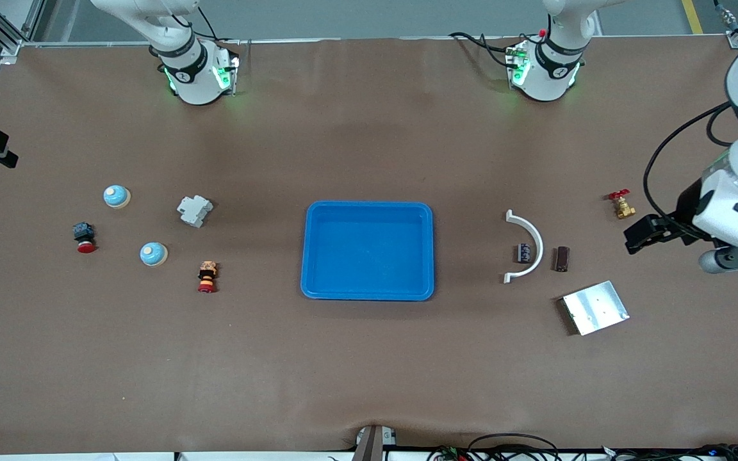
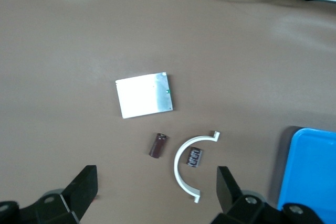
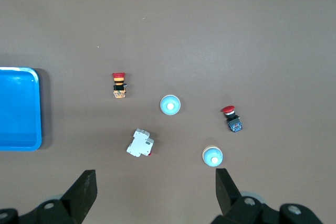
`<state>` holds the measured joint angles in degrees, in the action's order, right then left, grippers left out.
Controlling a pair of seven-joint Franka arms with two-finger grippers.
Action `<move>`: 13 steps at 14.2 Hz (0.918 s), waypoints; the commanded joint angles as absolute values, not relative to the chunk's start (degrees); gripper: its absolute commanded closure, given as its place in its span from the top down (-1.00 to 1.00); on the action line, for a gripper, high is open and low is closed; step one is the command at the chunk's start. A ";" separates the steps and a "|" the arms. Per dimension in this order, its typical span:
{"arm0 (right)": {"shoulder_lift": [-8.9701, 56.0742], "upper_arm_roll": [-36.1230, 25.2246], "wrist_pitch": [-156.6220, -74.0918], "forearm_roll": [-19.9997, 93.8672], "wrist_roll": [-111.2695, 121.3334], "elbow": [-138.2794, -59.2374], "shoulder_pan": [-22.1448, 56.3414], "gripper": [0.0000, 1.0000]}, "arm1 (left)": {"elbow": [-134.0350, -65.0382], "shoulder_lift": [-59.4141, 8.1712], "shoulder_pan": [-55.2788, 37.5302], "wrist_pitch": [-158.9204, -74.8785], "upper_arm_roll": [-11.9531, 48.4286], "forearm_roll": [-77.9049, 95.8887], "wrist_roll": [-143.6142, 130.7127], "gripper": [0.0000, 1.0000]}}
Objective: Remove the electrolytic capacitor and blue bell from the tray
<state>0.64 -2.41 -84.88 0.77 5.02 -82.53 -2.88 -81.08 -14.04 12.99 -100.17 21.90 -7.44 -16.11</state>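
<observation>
Brown paper covers the whole counter, and a blue tray sits at its middle with nothing in it.

Toward the right arm's end lie two blue bells: one bell nearer the robots' edge, the other bell nearer the front camera. Between them and the tray lie a white circuit breaker and an orange-and-red push button. A black-and-red push button lies closest to that end's edge.

Toward the left arm's end, a white curved bracket arcs around a small dark capacitor lying inside its curve. A second, brown capacitor lies just beside the bracket, apart from it. A silver metal plate lies nearer the front camera than these, and a brass valve with a red handle sits close to that end's edge.

The left pincer hangs wide over the counter near the brown capacitor and bracket, holding nothing. The right pincer hangs wide above the bells and breaker, also holding nothing.
</observation>
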 commanded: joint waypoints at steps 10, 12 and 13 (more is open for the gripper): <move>-2.20 -1.14 -84.02 0.88 3.60 -85.25 -2.55 1.00 | -84.45 -7.31 -0.18 -99.40 3.43 1.40 -6.59 1.00; -2.20 -1.32 -83.85 0.79 3.52 -85.17 -2.72 1.00 | -86.04 -5.54 0.26 -99.40 3.34 1.06 -2.32 1.00; -2.46 -1.49 -83.59 0.79 3.08 -85.08 -2.81 1.00 | -86.31 -5.45 0.61 -99.32 3.17 0.97 1.37 1.00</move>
